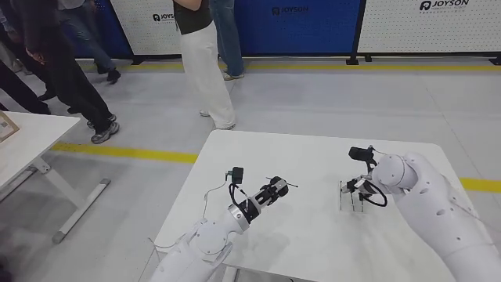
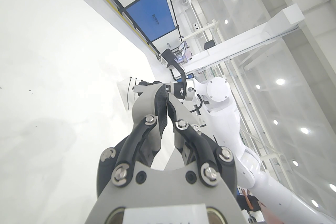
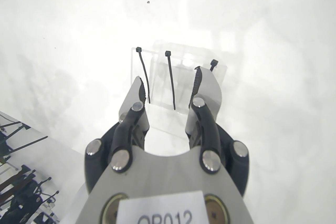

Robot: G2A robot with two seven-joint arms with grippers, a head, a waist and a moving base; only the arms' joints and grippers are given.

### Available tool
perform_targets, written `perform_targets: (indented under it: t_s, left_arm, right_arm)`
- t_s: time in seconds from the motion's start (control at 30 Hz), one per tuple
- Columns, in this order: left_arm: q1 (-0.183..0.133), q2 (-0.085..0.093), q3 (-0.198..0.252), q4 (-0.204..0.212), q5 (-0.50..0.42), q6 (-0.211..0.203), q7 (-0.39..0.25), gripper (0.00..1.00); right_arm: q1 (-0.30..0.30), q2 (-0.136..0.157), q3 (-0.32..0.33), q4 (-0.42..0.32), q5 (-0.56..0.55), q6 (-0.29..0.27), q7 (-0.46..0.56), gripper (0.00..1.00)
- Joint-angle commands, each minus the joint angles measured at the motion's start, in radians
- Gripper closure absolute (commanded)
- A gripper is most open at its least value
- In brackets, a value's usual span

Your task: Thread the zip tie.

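A: Right gripper (image 3: 169, 76) spread, zip ties (image 3: 142, 62) on clear stand (image 3: 183, 47) between its fingers. Left gripper (image 2: 164, 93) pressed together, possibly pinching one.
B: Risk: you close off-centre, grab two.

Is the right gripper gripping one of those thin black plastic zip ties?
No, the right gripper is open, clamping none of the zip ties.

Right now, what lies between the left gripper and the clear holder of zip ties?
Only bare white table lies between the left gripper and the clear holder; the top view shows this.
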Motion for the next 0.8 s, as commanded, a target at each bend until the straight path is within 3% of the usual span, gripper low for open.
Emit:
perform_targets:
  t_s: [0.0,0.53,0.77]
  left_arm:
    - [0.000,0.000,0.000,0.000,0.000,0.000,0.000,1.00]
    - [0.000,0.000,0.000,0.000,0.000,0.000,0.000,1.00]
    - [0.000,0.000,0.000,0.000,0.000,0.000,0.000,1.00]
  right_arm:
    - [0.006,-0.006,-0.005,0.017,0.003,-0.004,-0.002,0.63]
    - [0.053,-0.055,-0.043,0.124,-0.003,-0.010,-0.005,0.77]
    - [0.077,-0.080,-0.061,0.183,-0.008,-0.014,0.003,0.74]
